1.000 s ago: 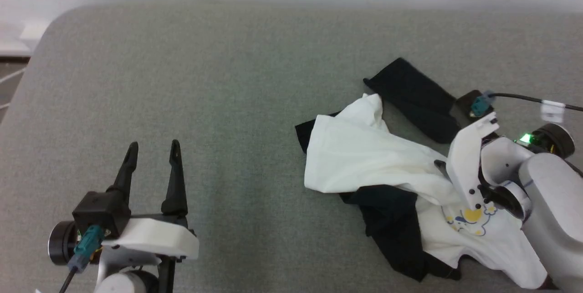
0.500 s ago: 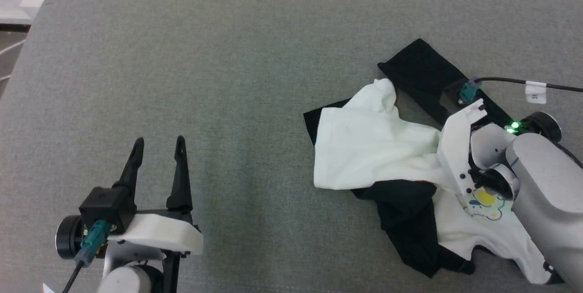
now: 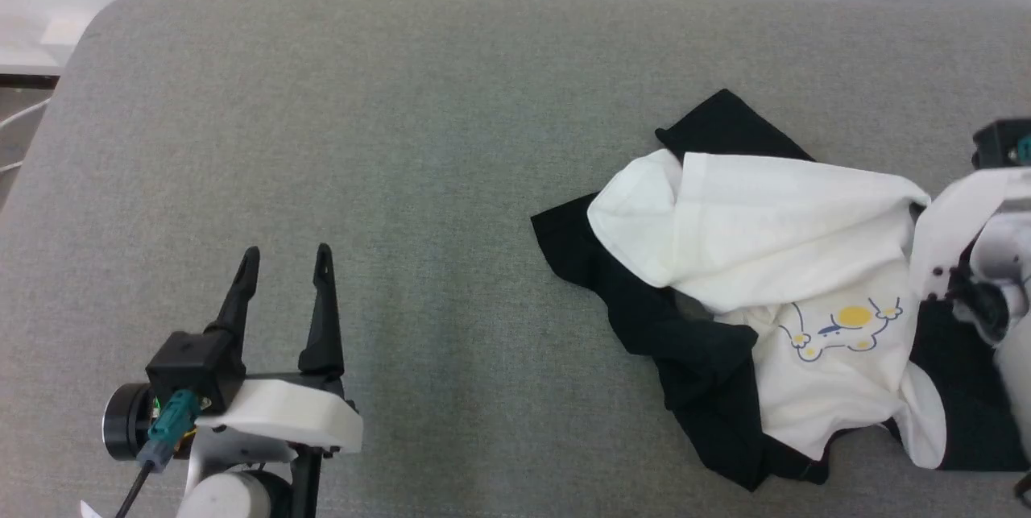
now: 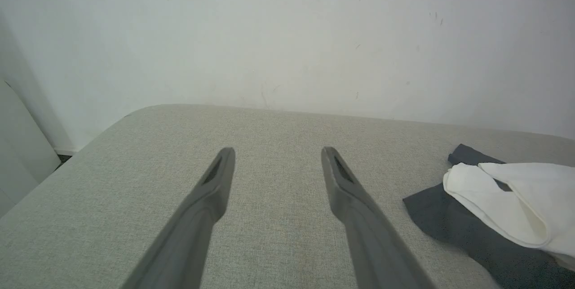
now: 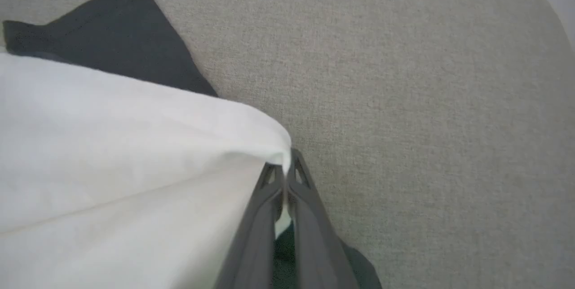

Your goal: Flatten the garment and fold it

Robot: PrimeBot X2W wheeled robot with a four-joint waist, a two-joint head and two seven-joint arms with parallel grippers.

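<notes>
The garment (image 3: pixel 773 236) lies crumpled on the right side of the grey table: white cloth with black sleeves and a yellow-and-blue cartoon print (image 3: pixel 842 325) facing up. My right gripper (image 5: pixel 284 164) is shut on an edge of its white cloth (image 5: pixel 134 154), which stretches away from the fingertips; a black sleeve (image 5: pixel 112 42) lies flat beyond. In the head view the right wrist housing (image 3: pixel 962 212) sits at the garment's right end. My left gripper (image 3: pixel 287 254) hovers open at the lower left, far from the garment (image 4: pixel 503 194), with nothing between its fingers (image 4: pixel 215 190).
The grey padded table (image 3: pixel 403 139) has a rounded far-left corner (image 3: pixel 105 10) and ends at a white wall (image 4: pixel 287 33). A strip of floor shows past its left edge (image 3: pixel 16 123).
My right gripper has shut on the white cloth and drawn it to the right, spreading it over the far black sleeve. The print now lies uncovered. The left arm has held still.
</notes>
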